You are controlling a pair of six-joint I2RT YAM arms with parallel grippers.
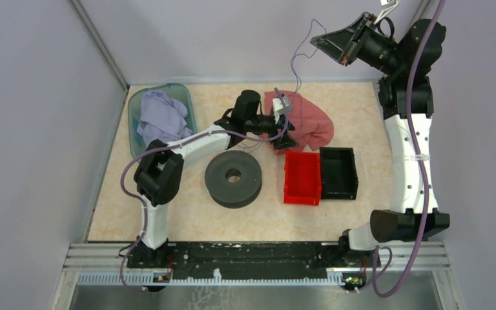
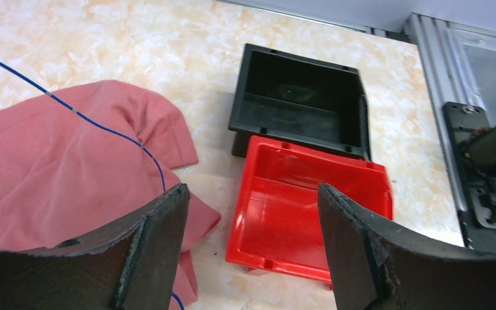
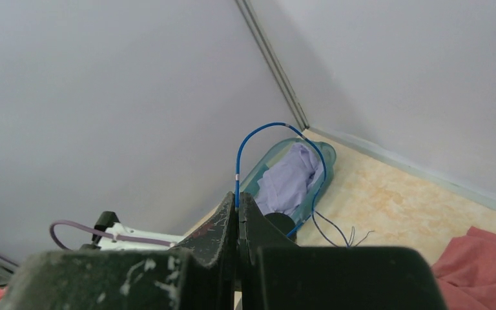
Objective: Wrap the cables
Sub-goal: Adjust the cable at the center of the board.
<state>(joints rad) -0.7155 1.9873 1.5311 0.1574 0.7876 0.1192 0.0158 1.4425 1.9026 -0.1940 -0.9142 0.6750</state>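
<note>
A thin blue cable (image 3: 258,129) rises from between the tips of my right gripper (image 3: 237,197), which is shut on it. That gripper (image 1: 316,40) is held high at the back right, and the cable (image 1: 300,61) hangs in loops down toward the pink cloth (image 1: 310,123). In the left wrist view the cable (image 2: 103,126) crosses the pink cloth (image 2: 51,161) and passes under my left finger (image 2: 161,232). My left gripper (image 2: 252,194) is open above the cloth's edge and the red bin (image 2: 310,161), with nothing between its fingers. In the top view the left gripper (image 1: 283,124) sits by the cloth.
A large black round spool (image 1: 233,178) lies in front of the left arm. The red bin (image 1: 302,177) and a black bin (image 1: 339,172) stand side by side, both empty. A teal basket (image 1: 132,106) holding a lavender cloth (image 1: 161,116) is at the back left.
</note>
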